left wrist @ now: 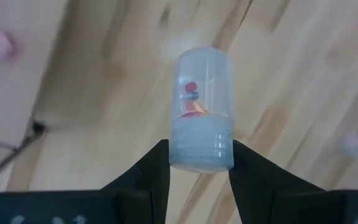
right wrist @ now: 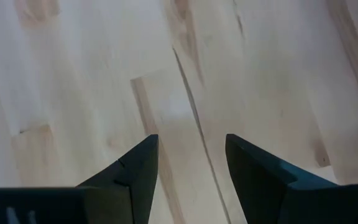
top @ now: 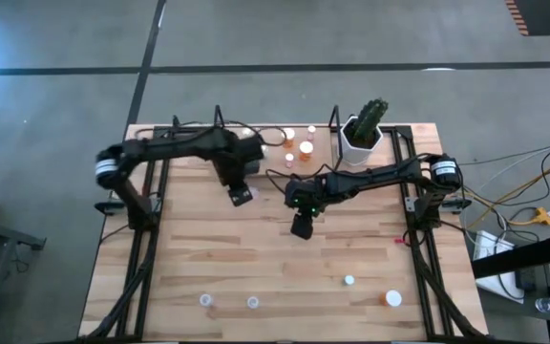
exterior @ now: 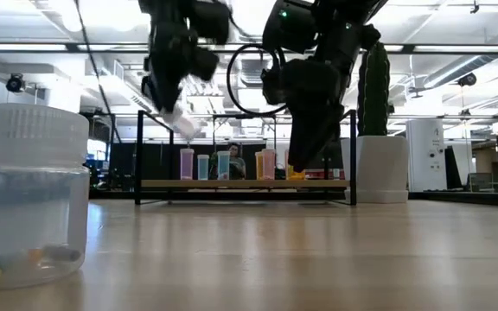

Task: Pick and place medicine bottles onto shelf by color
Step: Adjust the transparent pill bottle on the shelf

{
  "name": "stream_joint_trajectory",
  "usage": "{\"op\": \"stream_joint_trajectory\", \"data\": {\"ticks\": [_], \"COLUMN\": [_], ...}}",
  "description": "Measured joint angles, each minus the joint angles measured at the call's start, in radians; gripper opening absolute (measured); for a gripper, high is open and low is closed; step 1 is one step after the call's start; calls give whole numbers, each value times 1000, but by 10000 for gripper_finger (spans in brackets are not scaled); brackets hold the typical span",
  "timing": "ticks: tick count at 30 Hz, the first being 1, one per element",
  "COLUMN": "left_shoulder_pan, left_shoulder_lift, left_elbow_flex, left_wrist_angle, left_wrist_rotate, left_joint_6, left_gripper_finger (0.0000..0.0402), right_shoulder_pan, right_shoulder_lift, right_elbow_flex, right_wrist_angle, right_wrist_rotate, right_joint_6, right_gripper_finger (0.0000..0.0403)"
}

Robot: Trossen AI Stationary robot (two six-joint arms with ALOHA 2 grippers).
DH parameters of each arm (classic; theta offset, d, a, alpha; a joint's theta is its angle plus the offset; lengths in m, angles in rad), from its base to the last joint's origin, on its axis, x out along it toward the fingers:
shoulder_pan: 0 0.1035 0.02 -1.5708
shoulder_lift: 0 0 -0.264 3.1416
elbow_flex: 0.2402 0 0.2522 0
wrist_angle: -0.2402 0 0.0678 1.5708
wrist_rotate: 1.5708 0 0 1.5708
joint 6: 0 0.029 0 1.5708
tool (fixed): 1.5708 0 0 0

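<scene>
My left gripper (top: pixel 240 195) (exterior: pixel 178 114) hovers above the table's middle, in front of the shelf (exterior: pixel 240 183), shut on a small clear medicine bottle (left wrist: pixel 202 93) with a white cap and a few coloured pills inside. My right gripper (top: pixel 301 227) (right wrist: pixel 191 149) is open and empty, just to the right of it over bare wood. Several bottles (exterior: pixel 223 164) stand on the shelf, pinkish, greenish and orange. A few more bottles (top: pixel 252 302) stand near the table's near edge, among them an orange one (top: pixel 391 298). My left gripper pinches the clear bottle by its white ribbed cap (left wrist: pixel 199 149), one finger on each side. The fingers come from above, pointing down at a slant. The bottle (exterior: pixel 185 128) is lifted clear of the table, and its body points away from the fingers, tilted downward.
A white hexagonal pot with a cactus (top: pixel 363 132) stands at the shelf's right end. A clear bottle (exterior: pixel 28 199) stands very close to the low camera at the near edge. Black frame rails (top: pixel 141 239) run along both table sides. Bare wood lies between the grippers and the near bottles.
</scene>
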Motion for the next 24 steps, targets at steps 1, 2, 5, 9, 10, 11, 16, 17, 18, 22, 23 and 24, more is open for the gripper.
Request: {"op": "stream_joint_trajectory", "data": {"ticks": [1,2,5,9,10,11,16,17,18,22,23,24], "left_shoulder_pan": [0,0,0,0,0,0,0,0,0,0,0,0], "left_shoulder_lift": [27,47,101,157,168,179,225,233,239,250,249,244], "left_elbow_flex": [2,-2,-40,-115,-134,-153,-222,-230,-236,-253,-253,-253], "left_wrist_angle": [-27,-53,-120,-159,-165,-167,-163,-166,-171,-152,-145,-136], "left_wrist_rotate": [0,0,0,0,1,0,0,1,3,1,1,1], "left_joint_6": [7,15,30,30,30,30,24,22,22,29,29,28], "left_gripper_finger": [112,112,112,112,112,112,125,135,144,171,174,175], "right_shoulder_pan": [0,0,0,0,0,0,0,0,0,0,0,0], "right_shoulder_lift": [0,0,0,-1,-1,-1,-1,-1,-1,-1,-1,-1], "right_elbow_flex": [0,0,0,0,0,0,0,0,0,0,0,0], "right_wrist_angle": [0,0,1,1,1,1,7,9,9,9,9,9], "right_wrist_rotate": [0,0,1,9,21,30,52,52,52,52,52,53], "right_joint_6": [-7,-11,-16,-37,-41,-43,-53,-53,-53,-55,-56,-57], "right_gripper_finger": [176,176,176,176,176,176,176,176,176,176,176,176]}}
